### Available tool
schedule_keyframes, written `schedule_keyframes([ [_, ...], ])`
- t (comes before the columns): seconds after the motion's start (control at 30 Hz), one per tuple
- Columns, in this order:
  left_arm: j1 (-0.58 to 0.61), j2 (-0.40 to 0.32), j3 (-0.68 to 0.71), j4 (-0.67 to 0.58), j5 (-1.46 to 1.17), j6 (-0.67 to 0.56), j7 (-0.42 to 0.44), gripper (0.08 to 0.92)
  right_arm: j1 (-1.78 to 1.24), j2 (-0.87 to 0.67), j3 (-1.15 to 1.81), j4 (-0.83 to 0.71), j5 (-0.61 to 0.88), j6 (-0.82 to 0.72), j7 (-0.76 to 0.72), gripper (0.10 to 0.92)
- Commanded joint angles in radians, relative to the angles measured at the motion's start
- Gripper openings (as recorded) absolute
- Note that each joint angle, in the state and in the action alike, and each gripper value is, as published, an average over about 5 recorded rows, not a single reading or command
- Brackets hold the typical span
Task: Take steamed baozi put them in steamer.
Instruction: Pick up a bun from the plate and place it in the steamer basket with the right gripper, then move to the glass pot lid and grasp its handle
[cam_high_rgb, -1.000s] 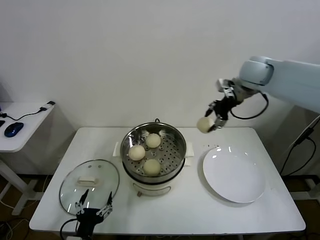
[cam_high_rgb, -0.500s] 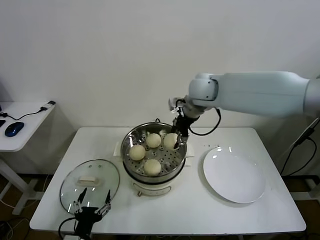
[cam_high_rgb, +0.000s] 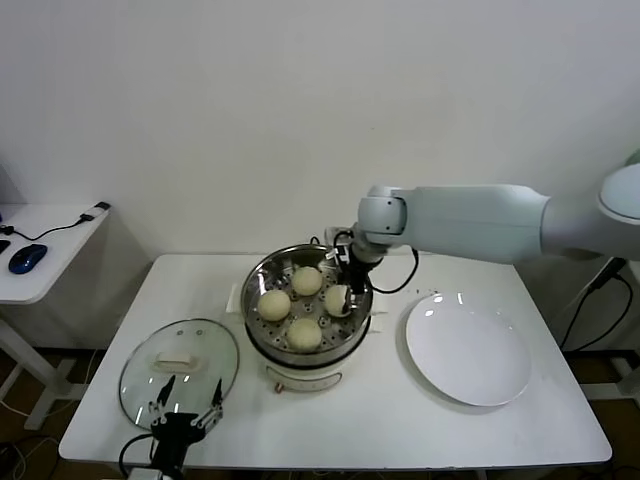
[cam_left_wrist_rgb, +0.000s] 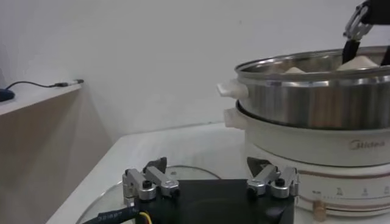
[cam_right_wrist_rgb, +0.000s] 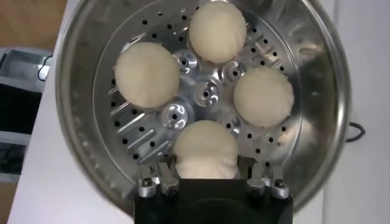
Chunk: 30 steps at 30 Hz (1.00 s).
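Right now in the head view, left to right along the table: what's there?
glass lid with the left gripper at its near edge → steamer, right gripper holding the fourth baozi inside → white plate

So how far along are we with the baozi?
Nearly done. Three baozi already sit loose on the tray of the steamer. The fourth baozi is down at the tray but the right gripper is shut on it. The plate is bare. Left: release and pull the arm out. The left gripper waits open by the glass lid.
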<state>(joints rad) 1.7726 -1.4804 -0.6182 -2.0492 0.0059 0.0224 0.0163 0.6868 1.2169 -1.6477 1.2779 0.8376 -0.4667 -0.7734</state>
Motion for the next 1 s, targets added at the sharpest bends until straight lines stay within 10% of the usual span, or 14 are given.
schedule_keyframes([
  [0.03, -0.001, 0.0, 0.0, 0.001, 0.0, 0.0, 0.0, 0.823, -0.051, 0.021, 0.016, -0.038, -0.03, 0.011, -0.007, 0.672],
  [0.57, 0.007, 0.001, -0.002, -0.013, 0.001, 0.004, 0.001, 0.823, 0.042, -0.142, 0.218, -0.096, 0.188, 0.212, -0.144, 0.823],
  [1.0, 0.011, 0.001, 0.0, -0.033, -0.048, -0.019, -0.009, 0.823, -0.499, -0.347, 1.043, -0.094, 0.063, 0.318, 0.682, 0.823],
])
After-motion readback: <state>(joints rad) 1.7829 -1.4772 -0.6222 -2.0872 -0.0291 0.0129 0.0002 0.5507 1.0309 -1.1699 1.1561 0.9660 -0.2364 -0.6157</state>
